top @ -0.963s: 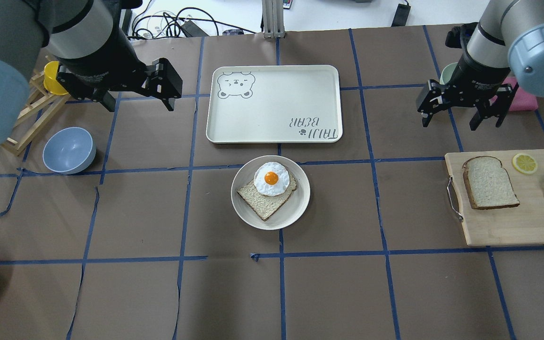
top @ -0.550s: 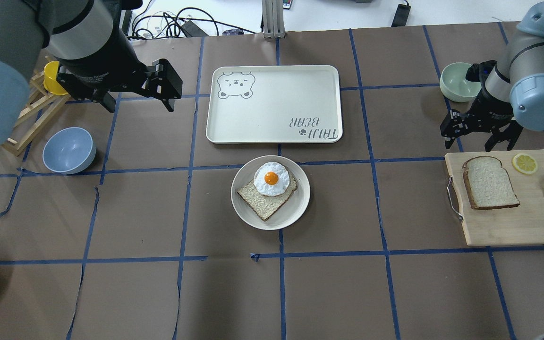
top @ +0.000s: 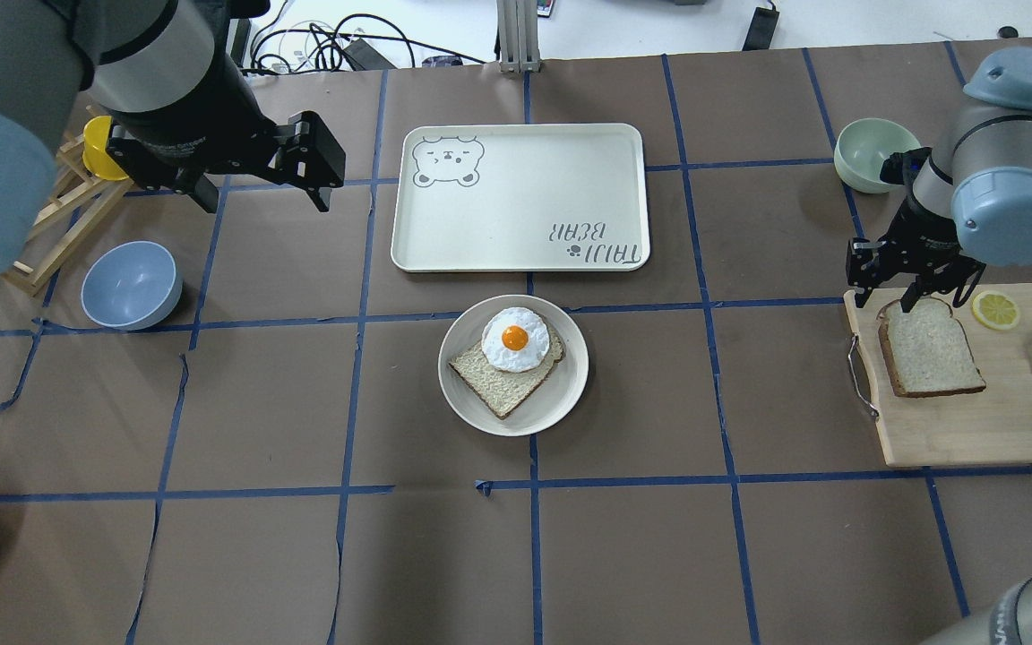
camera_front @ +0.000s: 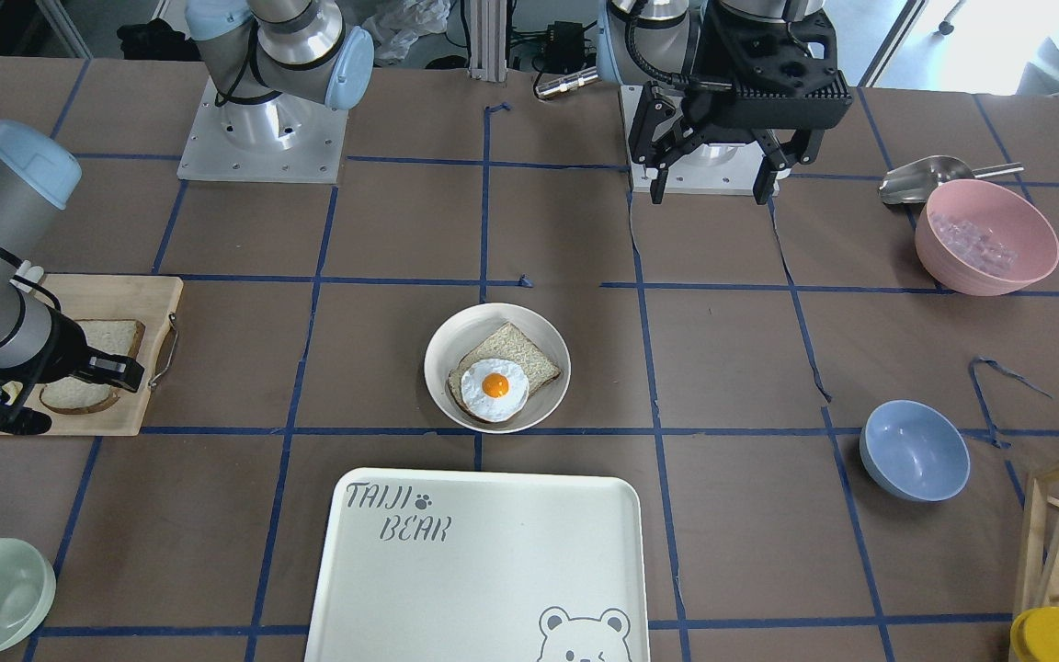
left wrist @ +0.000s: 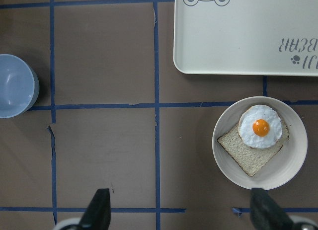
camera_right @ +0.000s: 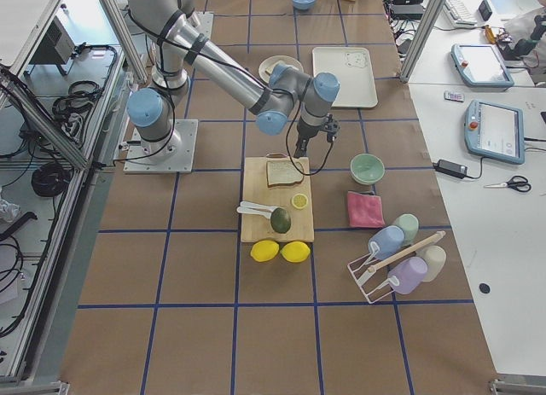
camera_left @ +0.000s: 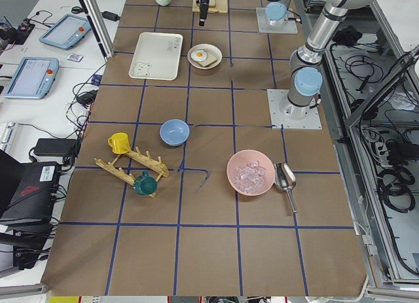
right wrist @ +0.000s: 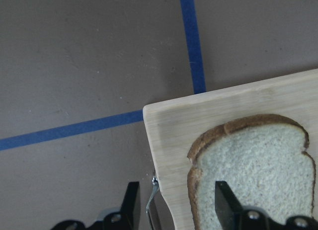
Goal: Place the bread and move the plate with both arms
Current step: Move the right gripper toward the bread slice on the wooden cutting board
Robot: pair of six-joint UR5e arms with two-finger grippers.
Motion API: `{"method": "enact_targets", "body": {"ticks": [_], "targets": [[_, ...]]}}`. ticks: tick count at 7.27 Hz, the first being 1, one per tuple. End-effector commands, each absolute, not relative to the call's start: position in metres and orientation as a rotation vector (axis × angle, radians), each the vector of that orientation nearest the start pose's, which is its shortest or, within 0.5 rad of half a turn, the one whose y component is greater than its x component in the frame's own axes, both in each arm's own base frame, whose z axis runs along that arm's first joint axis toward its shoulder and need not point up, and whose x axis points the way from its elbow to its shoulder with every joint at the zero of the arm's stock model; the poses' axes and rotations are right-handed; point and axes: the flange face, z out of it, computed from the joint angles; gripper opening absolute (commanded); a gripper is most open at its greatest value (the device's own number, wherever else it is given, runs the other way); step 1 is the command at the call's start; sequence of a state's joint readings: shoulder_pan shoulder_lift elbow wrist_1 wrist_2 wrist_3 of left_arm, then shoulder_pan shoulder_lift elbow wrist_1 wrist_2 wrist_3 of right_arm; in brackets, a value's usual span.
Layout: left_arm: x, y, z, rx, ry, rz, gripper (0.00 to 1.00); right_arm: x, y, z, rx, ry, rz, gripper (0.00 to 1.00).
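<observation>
The plain bread [top: 928, 349] lies on a wooden cutting board [top: 955, 430] at the table's right; it also shows in the right wrist view [right wrist: 253, 175]. The plate [top: 561, 394] sits mid-table and holds a slice topped with a fried egg [top: 514, 339]. My right gripper [top: 883, 296] is open and empty, low over the board's far left corner. In the right wrist view [right wrist: 176, 210] one finger is over the bread's crust end and the other off the board's edge. My left gripper [top: 265, 193] is open and empty, high above the table left of the tray; its wrist view shows the plate [left wrist: 293, 160].
The bear-printed tray [top: 516, 197] lies behind the plate. A pale green bowl [top: 874, 152] stands behind the right gripper. A lemon slice [top: 995, 310], an avocado and white cutlery share the board. A blue bowl [top: 131, 285] and a wooden rack [top: 68, 206] are at the left.
My right gripper has moved toward me and down, from near the green bowl to the cutting board's corner at the bread. The left arm has not moved.
</observation>
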State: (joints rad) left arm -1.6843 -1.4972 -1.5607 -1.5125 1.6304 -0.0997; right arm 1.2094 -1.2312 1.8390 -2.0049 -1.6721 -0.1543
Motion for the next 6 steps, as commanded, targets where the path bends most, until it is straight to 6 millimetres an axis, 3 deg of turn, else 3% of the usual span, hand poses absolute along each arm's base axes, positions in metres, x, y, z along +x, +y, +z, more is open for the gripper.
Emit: {"method": "enact_targets", "body": {"ticks": [1, 5, 6], "targets": [[-0.18, -0.455, 0.535, 0.015, 3.089, -0.229, 1.0, -0.082, -0.555, 0.215, 0.325, 3.195, 0.33, 0.6], [-0.18, -0.455, 0.534, 0.015, 3.087, -0.225, 1.0, -0.088, -0.563, 0.197, 0.327, 3.226, 0.317, 0.6], [-0.18, -0.455, 0.534, 0.015, 3.09, -0.227, 1.0, -0.088, -0.563, 0.197, 0.324, 3.226, 0.318, 0.54]]}}
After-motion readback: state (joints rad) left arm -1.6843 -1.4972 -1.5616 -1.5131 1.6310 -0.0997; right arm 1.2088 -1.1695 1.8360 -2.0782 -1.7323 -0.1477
